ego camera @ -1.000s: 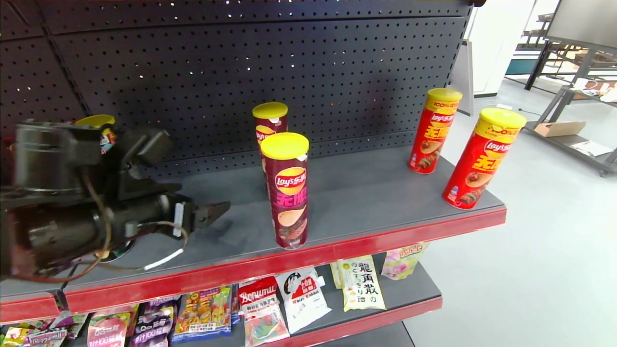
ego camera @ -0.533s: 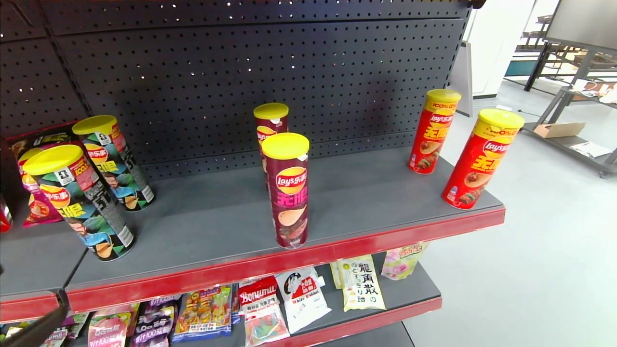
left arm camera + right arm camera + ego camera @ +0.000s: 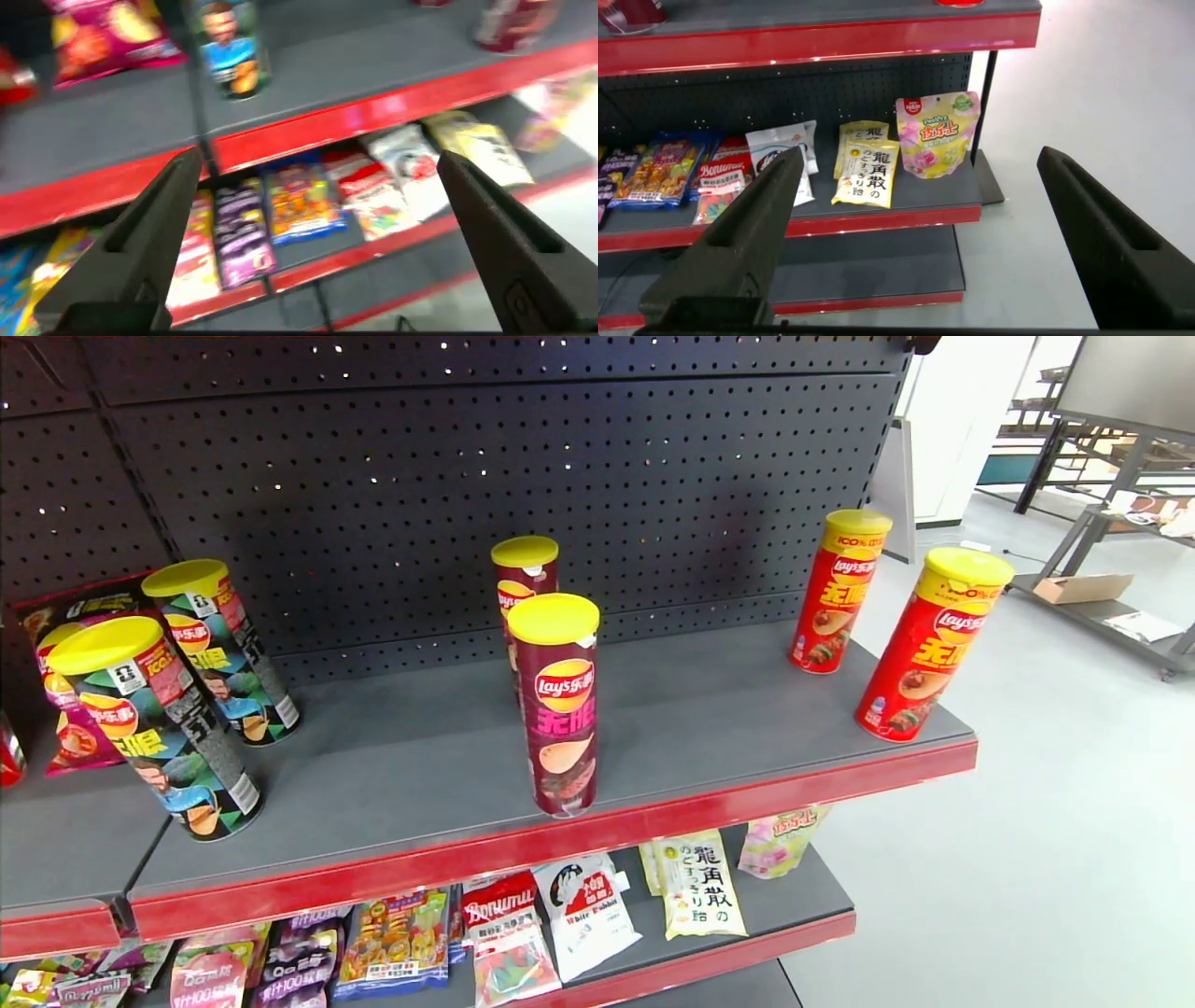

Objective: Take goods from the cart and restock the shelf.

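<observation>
My left jaws stand wide apart with nothing between them, held before the left part of the shelf front. My right jaws are spread just as wide, also empty, and face the lower shelf [image 3: 952,191] at its right end.

On that lower shelf flat snack packets [image 3: 509,933] lie in a row (a pink and green bag [image 3: 936,133] sits at the right end, with yellow packets [image 3: 864,168] just to its left). Above them runs the red front edge [image 3: 560,845] of the upper shelf [image 3: 401,747].

Nearest that edge, about the middle, stands a maroon crisp can [image 3: 563,709]. At the left a black patterned can [image 3: 154,728] also stands near the edge. At the right end a red can [image 3: 934,649] stands close to the corner.

Farther back, a second maroon can [image 3: 523,569] stands right behind the first. A second black patterned can [image 3: 222,649] stands behind its twin, and a second red can [image 3: 838,593] behind the one at the corner. All six carry yellow lids.

A dark snack bag [image 3: 75,747] leans at the far left behind the black cans. Behind everything is the perforated back panel [image 3: 467,476].
</observation>
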